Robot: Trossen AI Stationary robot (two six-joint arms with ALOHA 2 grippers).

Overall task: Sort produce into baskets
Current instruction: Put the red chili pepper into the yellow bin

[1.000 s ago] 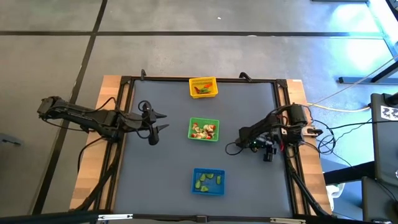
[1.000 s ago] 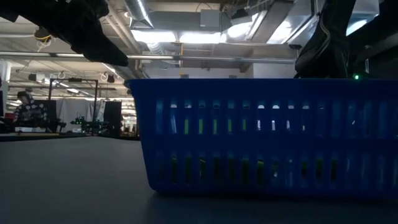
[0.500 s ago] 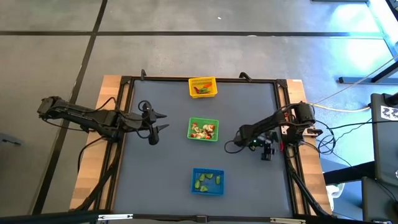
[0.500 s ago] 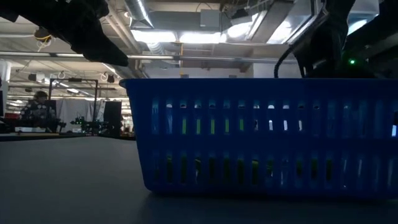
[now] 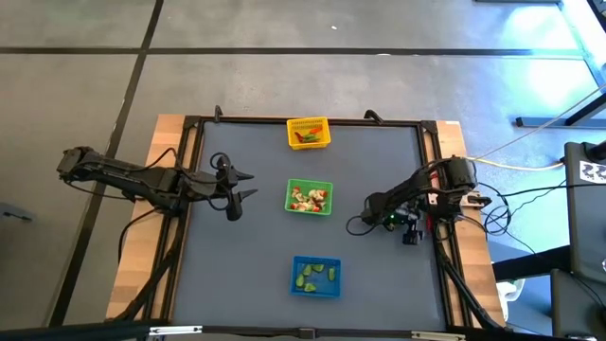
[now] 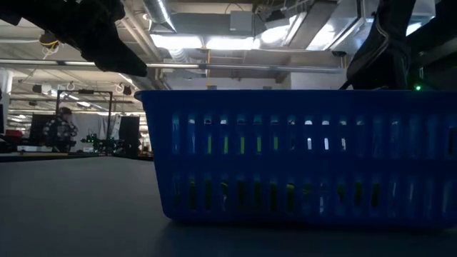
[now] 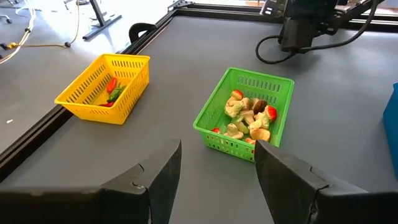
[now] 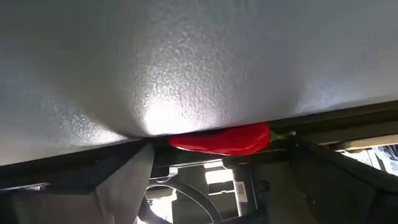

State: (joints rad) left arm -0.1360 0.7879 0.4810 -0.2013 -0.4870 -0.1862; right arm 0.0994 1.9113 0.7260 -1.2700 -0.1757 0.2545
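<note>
The right gripper (image 5: 408,236), jaws spread wide, hangs low by a red pepper (image 8: 222,139) at the worktop (image 5: 246,265) edge. The left gripper (image 5: 245,185) waits open beside the green basket (image 5: 311,197).

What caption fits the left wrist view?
Open left gripper facing a green plastic mesh basket of mixed produce, yellow mesh basket beside it.
</note>
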